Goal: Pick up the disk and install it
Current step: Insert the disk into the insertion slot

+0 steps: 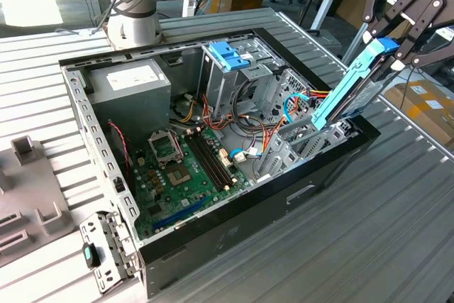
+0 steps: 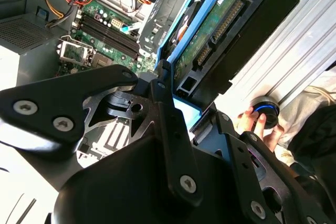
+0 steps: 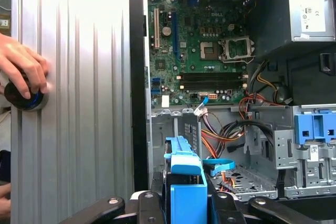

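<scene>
We saw the arm's jaws clenched on the upper end of the disk, which stood steeply tilted at the side of the open computer case on the exterior view's right. The disk's lower end was down among the metal brackets just inside that wall, while its upper end rose well above the rim. In the second wrist view its green circuit board faced the camera, and in the first wrist view its blue rail sat between the jaws. Inside the case lay the motherboard, with the grey power supply in the far corner and the blue handle on top of the drive cage, apart from the disk. The case rested on a ribbed metal surface. In both wrist views a person's hand rested on a round knob with a blue ring, beside that surface.
</scene>
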You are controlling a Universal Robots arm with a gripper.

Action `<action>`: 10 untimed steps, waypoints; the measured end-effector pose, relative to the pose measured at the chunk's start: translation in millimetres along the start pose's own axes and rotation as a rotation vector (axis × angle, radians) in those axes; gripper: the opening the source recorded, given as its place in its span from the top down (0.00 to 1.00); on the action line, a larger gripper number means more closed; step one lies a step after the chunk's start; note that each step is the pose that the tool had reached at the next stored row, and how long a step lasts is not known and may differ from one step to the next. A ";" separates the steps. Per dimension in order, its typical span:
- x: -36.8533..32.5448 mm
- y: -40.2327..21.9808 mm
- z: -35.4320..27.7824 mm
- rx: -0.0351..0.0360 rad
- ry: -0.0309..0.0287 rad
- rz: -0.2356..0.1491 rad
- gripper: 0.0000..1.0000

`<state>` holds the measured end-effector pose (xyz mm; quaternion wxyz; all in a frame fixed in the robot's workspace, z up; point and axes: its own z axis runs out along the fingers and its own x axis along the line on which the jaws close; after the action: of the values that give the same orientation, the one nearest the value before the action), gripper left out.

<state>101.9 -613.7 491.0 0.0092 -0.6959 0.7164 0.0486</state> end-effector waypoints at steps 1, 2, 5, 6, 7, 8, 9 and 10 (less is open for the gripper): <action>-0.1 0.1 0.1 0.0000 0.0001 0.000 0.63; -0.2 0.4 0.2 0.0000 0.0000 0.000 0.63; -0.4 0.8 0.6 0.0000 0.0000 0.000 0.63; -0.5 0.9 0.6 0.0000 0.0000 0.000 0.63; -0.6 1.1 0.8 0.0000 0.0001 0.000 0.63; -0.6 1.3 0.9 0.0000 0.0000 0.000 0.63; -0.8 1.4 1.0 0.0000 0.0001 0.000 0.63; -0.9 1.7 1.3 0.0000 0.0000 0.000 0.63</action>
<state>100.2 -612.7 489.9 0.0092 -0.6959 0.7164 0.0486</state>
